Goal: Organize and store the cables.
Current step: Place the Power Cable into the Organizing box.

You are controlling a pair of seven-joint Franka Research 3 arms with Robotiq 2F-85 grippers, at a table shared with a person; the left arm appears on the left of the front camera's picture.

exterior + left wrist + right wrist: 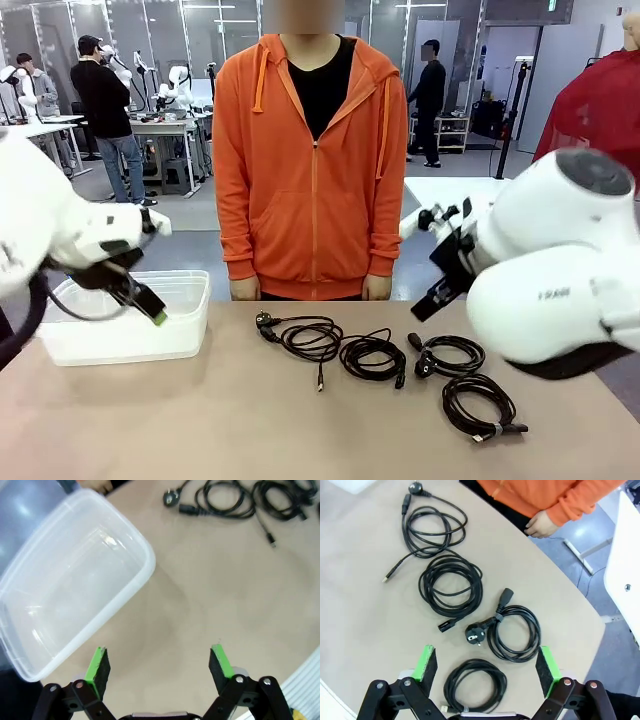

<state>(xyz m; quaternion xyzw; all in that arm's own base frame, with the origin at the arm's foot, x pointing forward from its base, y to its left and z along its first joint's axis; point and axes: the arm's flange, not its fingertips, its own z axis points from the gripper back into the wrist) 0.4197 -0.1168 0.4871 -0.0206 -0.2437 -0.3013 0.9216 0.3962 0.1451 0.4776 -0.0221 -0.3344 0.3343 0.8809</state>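
1. While the thin black coiled cables [474, 633] are laid in a row across the middle of the beige table [250, 420], bare room is left along its near edge.
2. From the left wrist, the left pincer [159, 652] is shown spread wide and empty over bare table, beside the clear plastic rectangular tub [75, 605].
3. From the right wrist, the right pincer [486, 652] is shown spread wide above the cables, gripping nothing.

Left gripper [159, 662] hung over the table [220, 595], bin [75, 590] ahead to its left, cables [171, 499] far ahead to its right. Right gripper [486, 661] sat right above them: one coil [451, 686] between its fingers, the rest strung out ahead and leftward.
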